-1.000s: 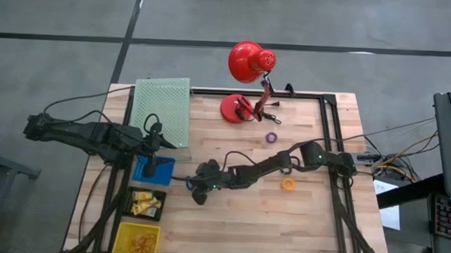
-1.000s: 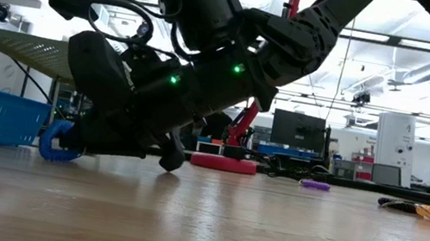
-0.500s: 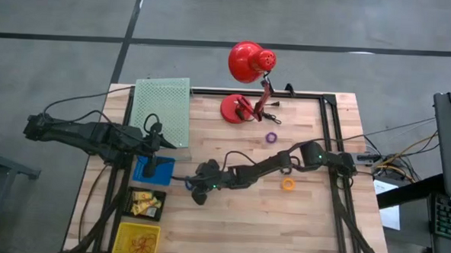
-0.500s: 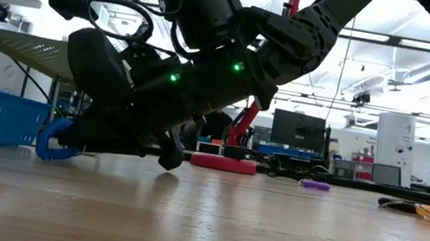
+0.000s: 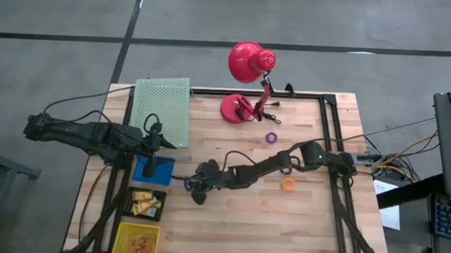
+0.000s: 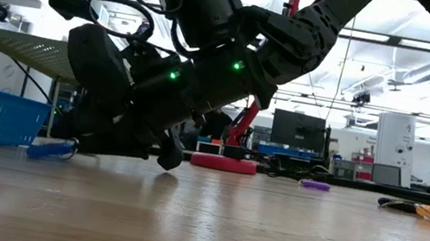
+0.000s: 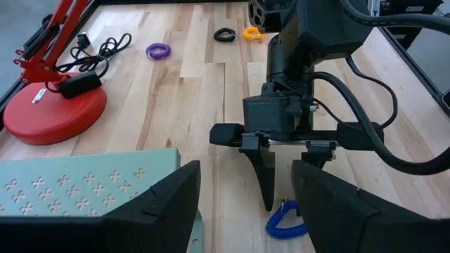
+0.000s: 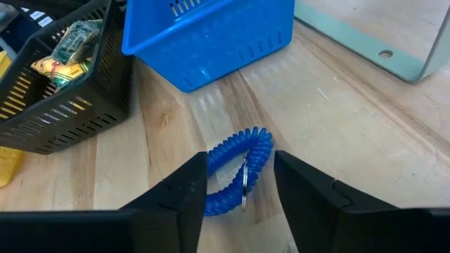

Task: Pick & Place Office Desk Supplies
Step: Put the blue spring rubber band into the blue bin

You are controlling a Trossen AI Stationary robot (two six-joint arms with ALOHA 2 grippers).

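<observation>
A blue coil ring (image 8: 242, 163) lies flat on the wooden table (image 5: 245, 211), just right of the blue basket (image 5: 153, 169). My right gripper (image 8: 240, 169) reaches low across the table to it and is open, one finger on each side of the ring. The low view shows the ring (image 6: 53, 149) flat on the wood under that gripper. My left gripper (image 7: 246, 172) waits open above the blue basket, holding nothing. A purple ring (image 5: 271, 137), an orange ring (image 5: 288, 184) and a black ring (image 7: 225, 34) lie farther right. My right gripper stands open around the blue coil ring, slanting down from the table's right. The ring's near end (image 8: 214, 202) runs close past one finger (image 8: 184, 193); whether it touches that finger I cannot tell. The ring rests on the table.
A black basket (image 5: 146, 204) with yellow pieces and a yellow basket (image 5: 137, 238) stand at the near left. A green perforated board (image 5: 163, 108) lies at the far left. A red desk lamp (image 5: 246, 82) with its cord stands at the far edge.
My right gripper has opened and let go of the blue coil ring. The ring, which stood raised on edge at the fingertips, has dropped and now lies flat on the table. Neither arm has shifted.
</observation>
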